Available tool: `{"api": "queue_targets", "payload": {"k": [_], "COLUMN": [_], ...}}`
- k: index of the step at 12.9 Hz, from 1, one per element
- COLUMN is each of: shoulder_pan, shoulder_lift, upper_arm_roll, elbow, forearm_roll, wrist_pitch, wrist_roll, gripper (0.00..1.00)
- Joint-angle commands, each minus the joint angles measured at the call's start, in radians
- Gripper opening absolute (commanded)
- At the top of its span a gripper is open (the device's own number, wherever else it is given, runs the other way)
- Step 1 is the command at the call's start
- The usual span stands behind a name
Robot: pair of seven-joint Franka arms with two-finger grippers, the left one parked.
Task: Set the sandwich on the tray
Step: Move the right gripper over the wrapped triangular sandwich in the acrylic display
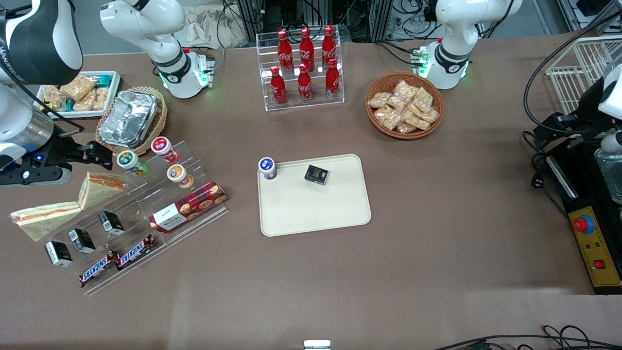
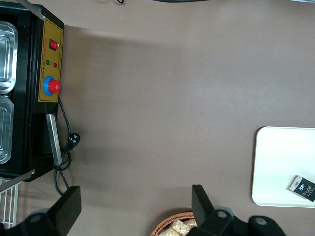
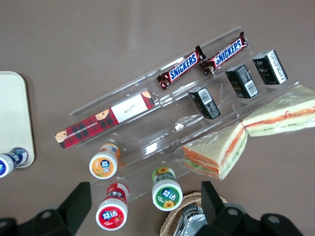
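1. Sandwich destination: the large flat cream-beige plastic tray lies at the centre of the front frame.
2. The clear-wrapped triangular wedge sandwich leans on the transparent acrylic stepped rack, toward the working arm's end.
3. The black two-finger gripper hovers beside it, spread wide and empty.
4. Likely risk: descending fingers clip the green-lidded cup, or slip on the wrap.

Gripper hovers, fingers apparently spread, holding nothing.
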Motion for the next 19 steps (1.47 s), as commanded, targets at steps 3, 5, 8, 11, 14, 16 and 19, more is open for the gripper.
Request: {"api": "queue_targets", "payload": {"k": [3, 5, 8, 11, 14, 16, 19], "shoulder_pan": [-0.006, -0.006, -0.003, -0.007, -0.024, -0.026, -0.026], "shoulder_lift": [0.004, 0.009, 0.013, 0.015, 0.016, 0.016, 0.026], "upper_arm_roll": [-0.003, -0.003, -0.023, -0.024, -0.04, -0.054, -0.061], "elbow": [0.039, 0.055, 0.053, 0.053, 0.053, 0.053, 0.049], "forearm_roll": [0.051, 0.061, 0.071, 0.064, 0.068, 0.071, 0.07], "wrist_pitch": [-0.048, -0.05, -0.064, -0.059, -0.056, -0.059, -0.056], "wrist_roll": [0.054, 0.057, 0.07, 0.076, 0.116, 0.228, 0.463], "gripper": [0.99, 0.99, 0.99, 0.99, 0.99, 0.98, 0.98]}}
